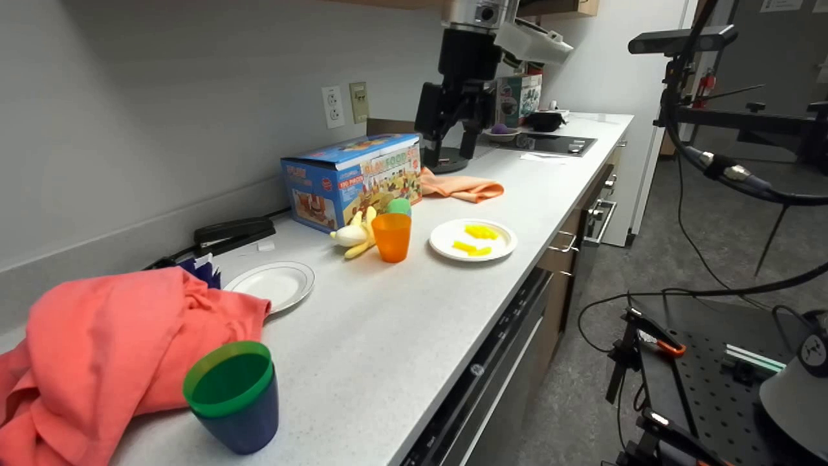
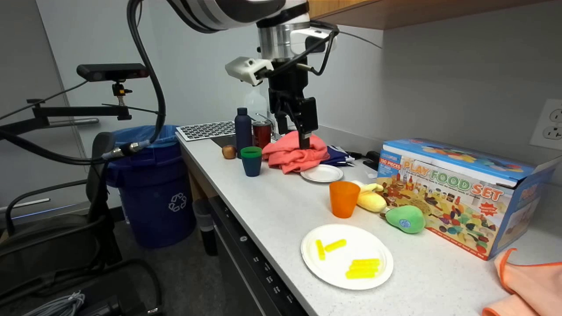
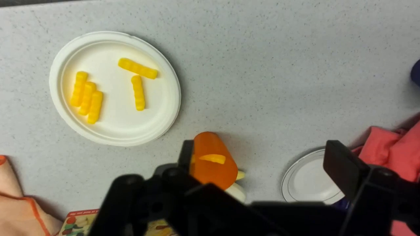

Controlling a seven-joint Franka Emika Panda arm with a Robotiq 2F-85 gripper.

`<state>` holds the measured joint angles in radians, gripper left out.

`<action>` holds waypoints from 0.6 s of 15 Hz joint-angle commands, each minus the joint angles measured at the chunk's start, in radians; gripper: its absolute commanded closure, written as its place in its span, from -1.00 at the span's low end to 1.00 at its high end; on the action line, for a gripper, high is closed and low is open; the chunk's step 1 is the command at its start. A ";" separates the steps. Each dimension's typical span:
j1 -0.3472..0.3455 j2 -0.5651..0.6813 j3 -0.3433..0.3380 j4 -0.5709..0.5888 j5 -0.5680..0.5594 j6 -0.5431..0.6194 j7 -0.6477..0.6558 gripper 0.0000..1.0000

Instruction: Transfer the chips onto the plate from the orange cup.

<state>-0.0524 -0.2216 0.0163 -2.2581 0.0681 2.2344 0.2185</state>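
Exterior view: pale counter along a grey wall, dark floor below, hand wide above the worktop.

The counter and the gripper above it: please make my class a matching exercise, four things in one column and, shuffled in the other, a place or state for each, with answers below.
Things
1. Orange cup
2. Gripper
3. Yellow chips
4. Coral cloth

Places and states
A. In several pieces on a white plate
B. Bunched in a heap
C. Upright beside the toy banana
D. Hanging open above the counter

Right pairs: 1-C, 2-D, 3-A, 4-B
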 commanded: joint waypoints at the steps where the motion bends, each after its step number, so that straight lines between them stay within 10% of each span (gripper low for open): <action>1: -0.005 0.106 -0.005 0.069 -0.035 0.080 0.027 -1.00; 9: 0.007 0.349 -0.032 0.266 -0.126 0.113 -0.011 -1.00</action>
<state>-0.0529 0.0250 0.0000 -2.1076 -0.0145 2.3710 0.2203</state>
